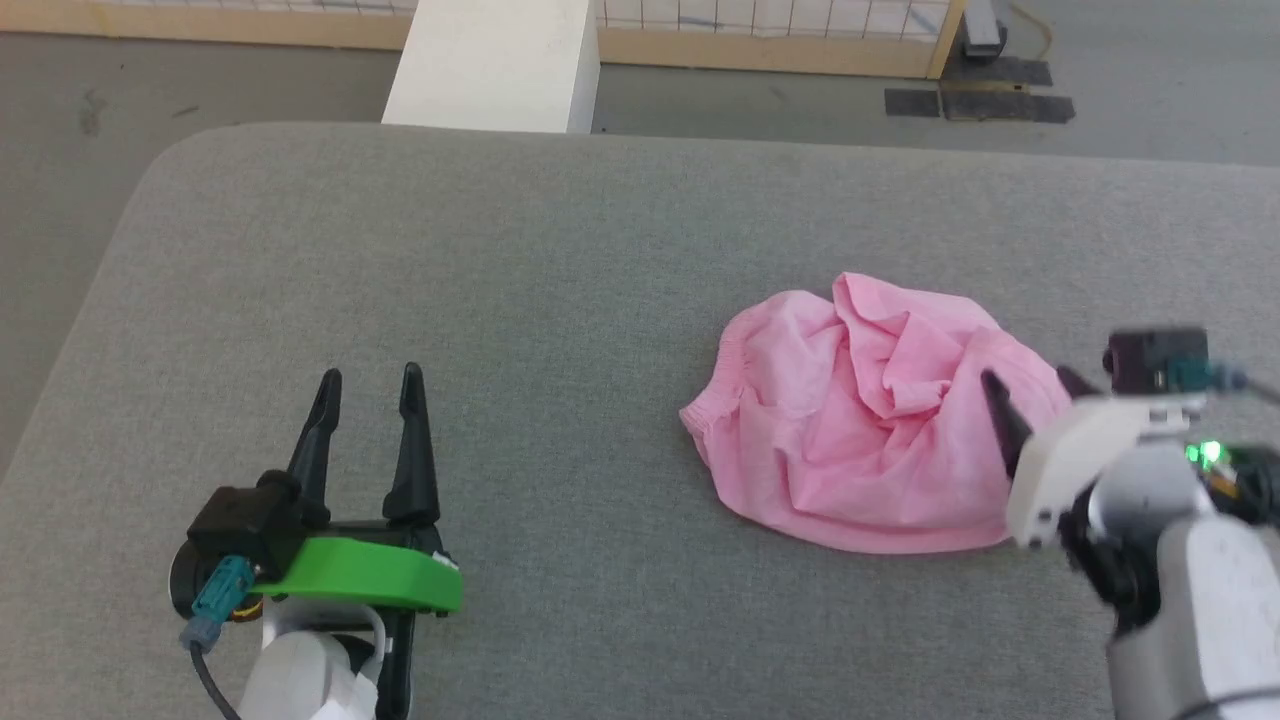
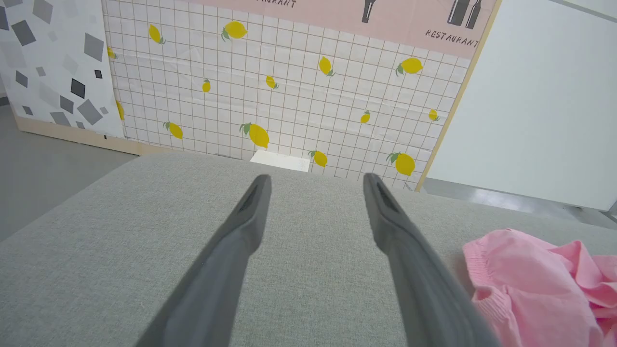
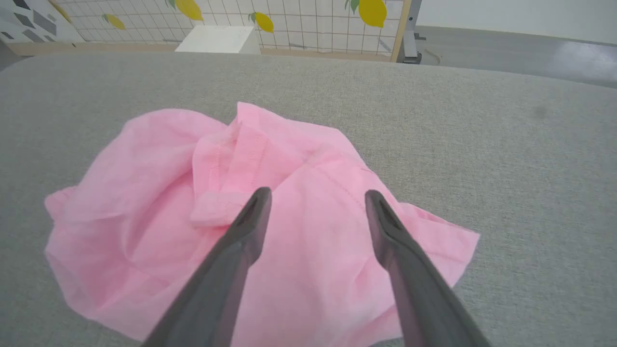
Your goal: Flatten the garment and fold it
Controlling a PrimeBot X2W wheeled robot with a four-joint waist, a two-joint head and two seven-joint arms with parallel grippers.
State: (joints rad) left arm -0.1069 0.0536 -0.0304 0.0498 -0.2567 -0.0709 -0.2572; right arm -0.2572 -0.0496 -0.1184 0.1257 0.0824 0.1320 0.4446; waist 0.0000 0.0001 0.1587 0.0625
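Right hand [image 3: 316, 193] gapes empty over the crumpled garment [image 1: 850, 430], left hand [image 1: 371, 372] open over bare table, well apart.

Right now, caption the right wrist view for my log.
Open right gripper poised over the crumpled pink garment on the grey fabric surface.

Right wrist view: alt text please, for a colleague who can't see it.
A crumpled pink garment lies on a grey fabric surface, with the open right pincer pointing at it and holding nothing. A lemon-patterned wall panel stands beyond.
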